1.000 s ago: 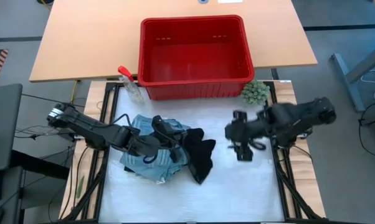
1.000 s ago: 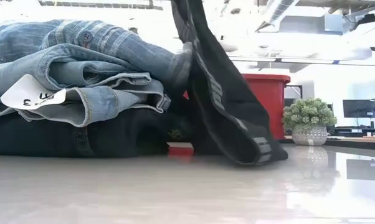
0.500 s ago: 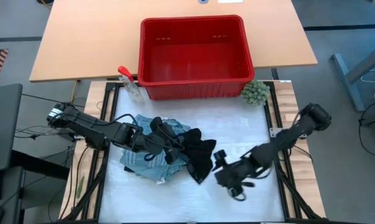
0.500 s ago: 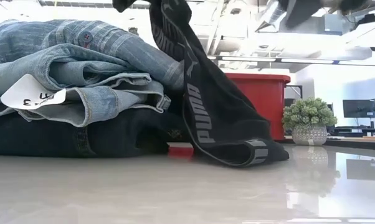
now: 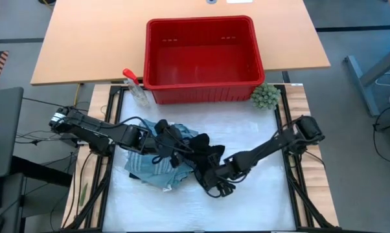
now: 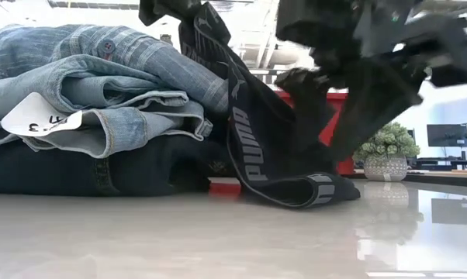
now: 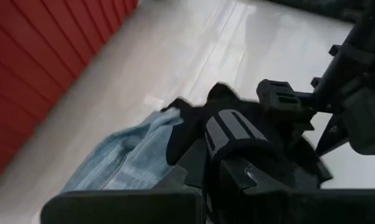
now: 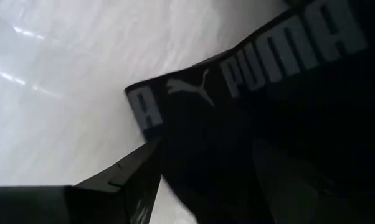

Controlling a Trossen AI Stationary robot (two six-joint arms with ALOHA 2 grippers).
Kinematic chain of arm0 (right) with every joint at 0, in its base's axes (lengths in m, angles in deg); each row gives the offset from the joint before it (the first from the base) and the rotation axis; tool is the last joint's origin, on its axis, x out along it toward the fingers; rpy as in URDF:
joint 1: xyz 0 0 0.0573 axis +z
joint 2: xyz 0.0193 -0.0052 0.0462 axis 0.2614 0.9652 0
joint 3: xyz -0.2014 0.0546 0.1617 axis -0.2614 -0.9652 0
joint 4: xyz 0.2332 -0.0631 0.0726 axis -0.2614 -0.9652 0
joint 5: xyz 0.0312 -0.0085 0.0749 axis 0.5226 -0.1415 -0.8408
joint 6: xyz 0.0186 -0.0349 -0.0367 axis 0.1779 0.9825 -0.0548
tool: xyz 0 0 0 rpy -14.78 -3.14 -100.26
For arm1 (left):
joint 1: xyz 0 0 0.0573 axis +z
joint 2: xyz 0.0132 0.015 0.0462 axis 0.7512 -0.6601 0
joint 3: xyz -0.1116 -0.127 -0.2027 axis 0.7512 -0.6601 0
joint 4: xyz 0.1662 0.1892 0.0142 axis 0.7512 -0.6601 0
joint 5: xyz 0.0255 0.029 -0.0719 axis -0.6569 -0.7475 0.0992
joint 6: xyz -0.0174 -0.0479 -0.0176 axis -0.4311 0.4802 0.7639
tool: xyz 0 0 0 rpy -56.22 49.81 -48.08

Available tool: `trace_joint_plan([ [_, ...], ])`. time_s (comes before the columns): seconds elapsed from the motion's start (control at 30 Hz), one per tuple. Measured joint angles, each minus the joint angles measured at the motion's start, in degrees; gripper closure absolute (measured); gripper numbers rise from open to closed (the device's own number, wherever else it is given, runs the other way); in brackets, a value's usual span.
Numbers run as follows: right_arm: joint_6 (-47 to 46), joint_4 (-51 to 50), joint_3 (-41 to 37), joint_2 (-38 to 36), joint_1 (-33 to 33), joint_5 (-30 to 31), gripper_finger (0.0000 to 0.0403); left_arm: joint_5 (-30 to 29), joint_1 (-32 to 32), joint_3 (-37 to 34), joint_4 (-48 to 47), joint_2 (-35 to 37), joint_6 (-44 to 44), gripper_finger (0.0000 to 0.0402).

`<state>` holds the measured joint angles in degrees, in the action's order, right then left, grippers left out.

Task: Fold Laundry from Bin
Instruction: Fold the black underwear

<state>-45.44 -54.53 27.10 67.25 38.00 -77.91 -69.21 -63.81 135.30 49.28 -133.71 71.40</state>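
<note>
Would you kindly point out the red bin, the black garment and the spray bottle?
red bin (image 5: pixel 204 92): high view, near wall.
black garment (image 6: pixel 253 147): low view, lettered waistband.
spray bottle (image 5: pixel 138 92): high view, clear body.

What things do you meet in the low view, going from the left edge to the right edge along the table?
Stacked denim jeans with a white tag → black piece hanging from the left gripper → right gripper reaching at it → small green plant.

Laundry pile (image 5: pixel 159 162) blocks the mat's left; its right side (image 5: pixel 260 129) lies open.
</note>
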Motion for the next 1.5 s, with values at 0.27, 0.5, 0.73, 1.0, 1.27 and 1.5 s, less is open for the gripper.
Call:
trace_joint_plan([
  [0.27,-0.78,2.32,0.04,3.97,-1.43,-7.94,0.02,1.85,0.07,-2.54,-1.21,-0.1,0.58,0.0401],
  [0.5,-3.86,-2.27,-0.02,2.74,-0.27,-6.07,0.0376,2.87,0.07,-3.54,-0.58,-0.07,0.89,0.0401],
  [0.73,-10.81,-14.46,-0.02,-8.84,0.06,-6.2,0.0387,3.99,0.07,-3.69,0.53,-0.07,0.14,0.0401],
  [1.0,-24.12,-16.78,-0.02,-32.03,4.07,-3.87,0.0388,8.37,0.28,-3.69,9.46,-0.7,-4.85,0.0401],
  [1.27,-37.47,-16.26,0.0,-49.86,13.24,23.01,0.0388,16.38,2.18,-3.72,12.76,-1.94,-5.6,0.0401],
  [1.5,-38.11,-15.53,0.02,-54.23,20.88,36.48,0.0388,25.44,3.84,-3.72,14.61,-2.05,-4.34,0.0401],
])
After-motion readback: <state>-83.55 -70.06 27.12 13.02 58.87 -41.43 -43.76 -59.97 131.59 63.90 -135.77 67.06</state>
